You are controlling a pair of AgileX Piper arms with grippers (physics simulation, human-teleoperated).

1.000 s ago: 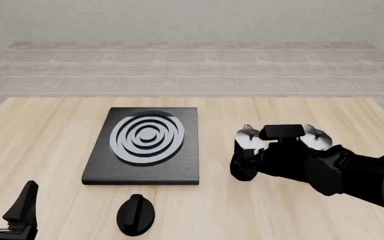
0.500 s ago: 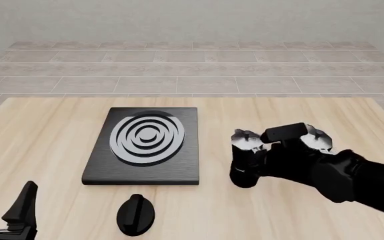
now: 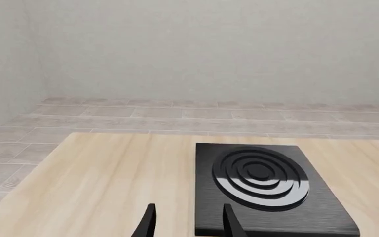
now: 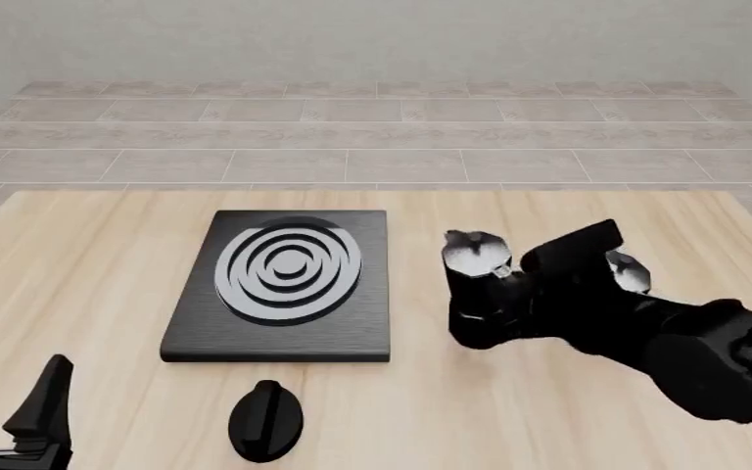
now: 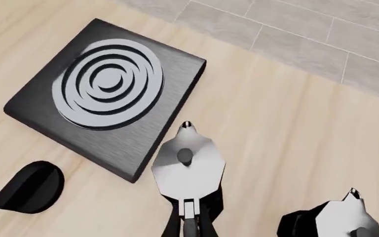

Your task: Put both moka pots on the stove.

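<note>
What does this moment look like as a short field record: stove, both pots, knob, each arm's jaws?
stove: flat on the table, nothing on it
nearer moka pot: right of the stove, right gripper closed on its handle
other moka pot: further right, partly hidden by the right arm
knob: in front of the stove
left gripper: jaws open, holding nothing

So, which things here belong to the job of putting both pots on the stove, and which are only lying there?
Belong to the job:
- near moka pot, held at its handle by the right claw
- second moka pot, mostly hidden behind the right arm
- stove, nothing on it yet

Only lying there:
- black oval knob, on the table in front of the stove
</note>
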